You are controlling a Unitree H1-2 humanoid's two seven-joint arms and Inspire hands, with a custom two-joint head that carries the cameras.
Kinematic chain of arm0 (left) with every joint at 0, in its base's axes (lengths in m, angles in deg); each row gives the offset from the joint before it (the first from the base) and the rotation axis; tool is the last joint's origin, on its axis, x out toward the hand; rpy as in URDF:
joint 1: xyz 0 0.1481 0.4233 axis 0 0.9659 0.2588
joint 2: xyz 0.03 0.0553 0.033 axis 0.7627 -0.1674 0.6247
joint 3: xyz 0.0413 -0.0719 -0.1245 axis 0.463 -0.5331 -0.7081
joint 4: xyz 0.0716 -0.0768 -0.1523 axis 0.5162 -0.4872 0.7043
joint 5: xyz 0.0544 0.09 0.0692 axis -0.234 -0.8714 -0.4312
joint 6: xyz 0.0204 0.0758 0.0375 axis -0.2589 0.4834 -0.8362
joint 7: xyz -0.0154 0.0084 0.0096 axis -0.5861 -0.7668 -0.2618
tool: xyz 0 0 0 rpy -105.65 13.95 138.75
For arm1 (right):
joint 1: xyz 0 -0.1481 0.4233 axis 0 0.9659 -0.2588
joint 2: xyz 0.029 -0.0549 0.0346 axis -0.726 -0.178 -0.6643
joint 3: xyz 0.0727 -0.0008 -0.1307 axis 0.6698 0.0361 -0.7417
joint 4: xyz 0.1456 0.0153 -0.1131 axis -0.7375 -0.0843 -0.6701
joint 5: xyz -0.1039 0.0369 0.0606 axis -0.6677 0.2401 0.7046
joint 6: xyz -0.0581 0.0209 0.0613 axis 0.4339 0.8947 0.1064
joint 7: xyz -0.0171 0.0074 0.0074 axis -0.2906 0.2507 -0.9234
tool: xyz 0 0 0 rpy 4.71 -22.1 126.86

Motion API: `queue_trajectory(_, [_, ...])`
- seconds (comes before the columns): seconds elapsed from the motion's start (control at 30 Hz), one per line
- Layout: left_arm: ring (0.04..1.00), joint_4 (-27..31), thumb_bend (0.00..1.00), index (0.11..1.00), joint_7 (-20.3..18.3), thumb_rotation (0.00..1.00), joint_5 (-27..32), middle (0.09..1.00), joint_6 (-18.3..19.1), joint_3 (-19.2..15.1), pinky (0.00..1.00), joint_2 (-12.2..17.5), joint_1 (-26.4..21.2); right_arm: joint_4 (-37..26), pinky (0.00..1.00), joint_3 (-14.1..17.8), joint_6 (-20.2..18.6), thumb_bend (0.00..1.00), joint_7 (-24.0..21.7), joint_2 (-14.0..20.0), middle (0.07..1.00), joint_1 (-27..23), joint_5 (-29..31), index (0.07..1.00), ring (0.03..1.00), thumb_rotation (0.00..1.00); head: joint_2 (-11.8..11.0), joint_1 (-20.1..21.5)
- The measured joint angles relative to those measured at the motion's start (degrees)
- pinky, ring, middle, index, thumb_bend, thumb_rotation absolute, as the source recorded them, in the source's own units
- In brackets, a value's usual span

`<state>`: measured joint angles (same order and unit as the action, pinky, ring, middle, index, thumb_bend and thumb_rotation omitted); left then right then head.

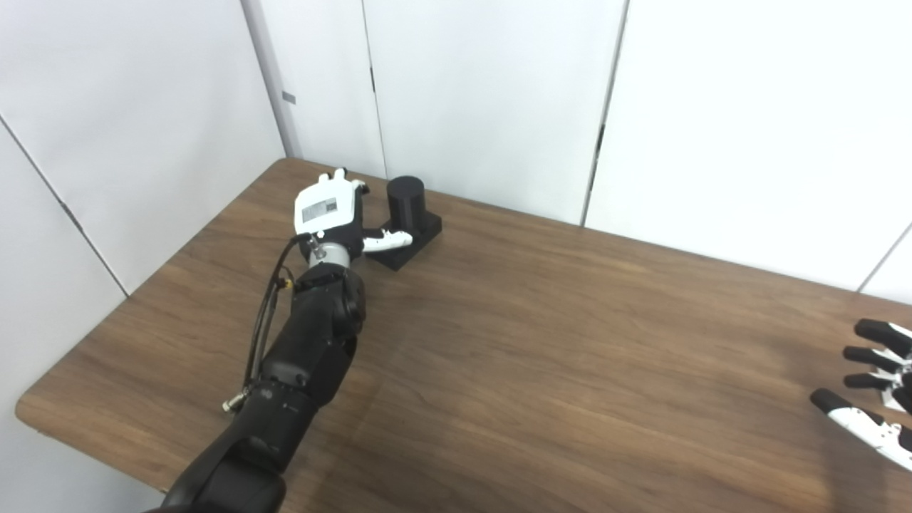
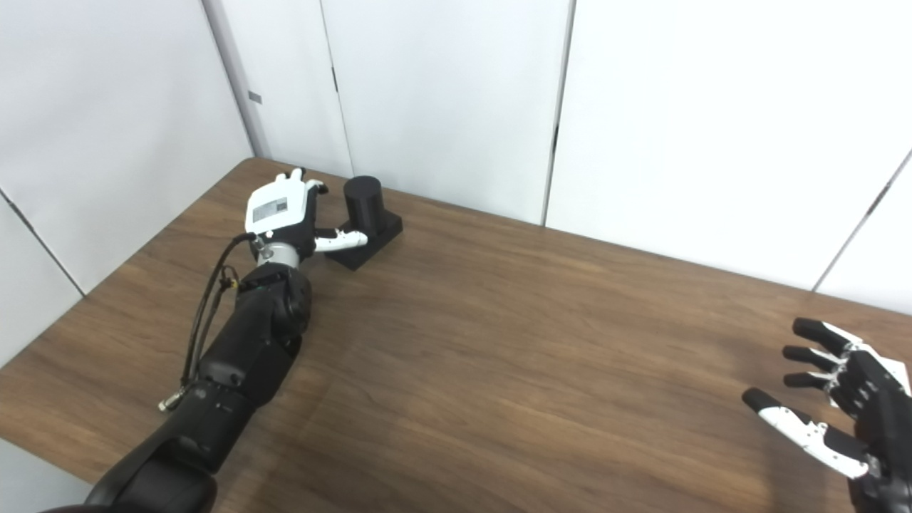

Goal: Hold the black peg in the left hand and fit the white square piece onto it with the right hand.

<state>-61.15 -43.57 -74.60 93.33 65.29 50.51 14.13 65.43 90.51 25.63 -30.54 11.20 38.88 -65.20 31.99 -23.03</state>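
The black peg (image 1: 406,201) is a short black cylinder standing upright on a black square base (image 1: 415,239), at the far left of the brown table (image 1: 541,342). My left hand (image 1: 330,210) is just left of it, back facing up, fingers pointing toward the far wall and thumb lying along the base's front; it does not grip it. It also shows in the right eye view (image 2: 281,211). My right hand (image 2: 844,395) is open and empty over the table's right side, fingers spread. The white square piece is partly in view behind it.
White wall panels stand close behind the table's far edge. The table's left edge (image 1: 142,285) and its near left corner (image 1: 28,413) show. My left arm lies across the near left of the table.
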Motion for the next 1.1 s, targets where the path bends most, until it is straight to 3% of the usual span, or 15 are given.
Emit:
queue_trajectory(0.2, [0.968,-1.8,1.0,0.772,-0.9,0.66,0.0,0.968,0.0,0.4,0.78,0.1,-1.3,-0.9,0.54,0.0,-0.5,0.59,0.0,-0.1,0.774,0.2,-0.3,0.713,0.683,0.13,0.0,0.1])
queue_trajectory(0.43, [0.983,-5.0,1.0,0.763,-2.4,0.65,-1.4,0.969,0.0,3.6,0.82,1.6,-1.6,-1.0,0.56,0.0,-0.5,0.57,0.0,-0.1,0.778,0.2,-0.5,0.715,0.69,0.1,-0.1,0.1])
queue_trajectory(0.8, [0.971,-8.7,1.0,0.768,-2.1,0.65,-1.0,0.96,0.0,7.0,0.79,3.8,-3.6,-1.3,0.56,0.0,-0.7,0.56,0.0,-0.2,0.783,0.2,-0.9,0.718,0.697,0.07,0.0,0.4])
queue_trajectory(1.1, [0.967,-10.5,0.98,0.753,-2.2,0.6,-0.5,0.951,0.0,8.6,0.79,4.3,-4.5,-3.0,0.56,-0.1,-1.7,0.55,0.0,-0.3,0.783,0.4,-1.0,0.721,0.692,0.06,0.4,0.8])
